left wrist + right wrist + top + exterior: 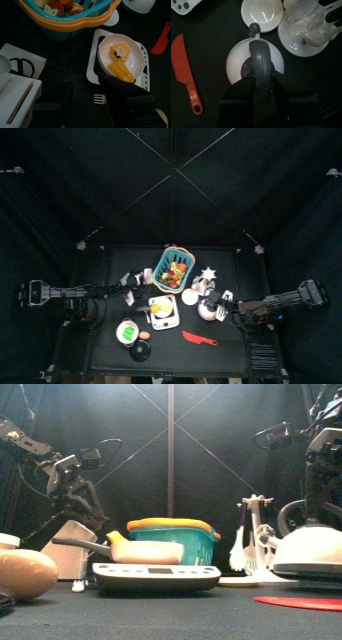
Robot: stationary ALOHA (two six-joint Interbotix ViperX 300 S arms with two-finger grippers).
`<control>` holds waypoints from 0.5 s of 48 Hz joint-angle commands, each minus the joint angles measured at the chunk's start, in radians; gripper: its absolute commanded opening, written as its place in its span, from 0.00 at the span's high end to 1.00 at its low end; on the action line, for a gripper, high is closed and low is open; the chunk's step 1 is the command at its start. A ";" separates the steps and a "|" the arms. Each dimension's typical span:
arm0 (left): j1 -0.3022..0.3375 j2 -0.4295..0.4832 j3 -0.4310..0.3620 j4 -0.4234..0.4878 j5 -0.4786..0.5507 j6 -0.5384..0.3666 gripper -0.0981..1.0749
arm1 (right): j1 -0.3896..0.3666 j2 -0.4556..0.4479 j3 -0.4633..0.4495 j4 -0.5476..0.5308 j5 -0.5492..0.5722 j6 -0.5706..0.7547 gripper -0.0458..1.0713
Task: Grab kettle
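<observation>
The white kettle sits on the table at the right, near the utensil stand and a red knife. The right pincer pinches its grey handle. To do this well, keep the grip centred and lift straight up. I cannot tell the left pincer's state; it hangs at the left.

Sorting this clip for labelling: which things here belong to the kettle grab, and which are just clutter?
Job:
white kettle with grey handle
right gripper, closed on the handle

Lying about:
teal basket of toy food
white kitchen scale
red plastic knife
white utensil rack
</observation>
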 commanded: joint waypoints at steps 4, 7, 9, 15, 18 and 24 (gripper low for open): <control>0.000 -0.003 -0.012 0.000 -0.009 0.000 0.24 | 0.000 -0.008 -0.026 -0.005 -0.009 0.002 0.49; -0.002 -0.005 -0.012 0.000 -0.009 0.000 0.24 | 0.000 -0.009 -0.026 -0.005 -0.009 0.002 0.49; -0.002 -0.005 -0.012 0.000 -0.009 0.000 0.24 | 0.000 -0.008 -0.025 -0.005 -0.009 0.000 0.49; -0.002 -0.003 -0.012 -0.006 -0.009 0.000 0.24 | -0.002 -0.008 -0.023 -0.005 -0.009 0.000 0.49; -0.002 -0.003 -0.012 -0.012 -0.009 0.002 0.24 | -0.002 -0.008 -0.025 -0.005 -0.009 -0.002 0.49; -0.002 -0.003 -0.012 -0.012 -0.009 0.002 0.24 | 0.000 -0.009 -0.029 -0.005 -0.015 -0.003 0.49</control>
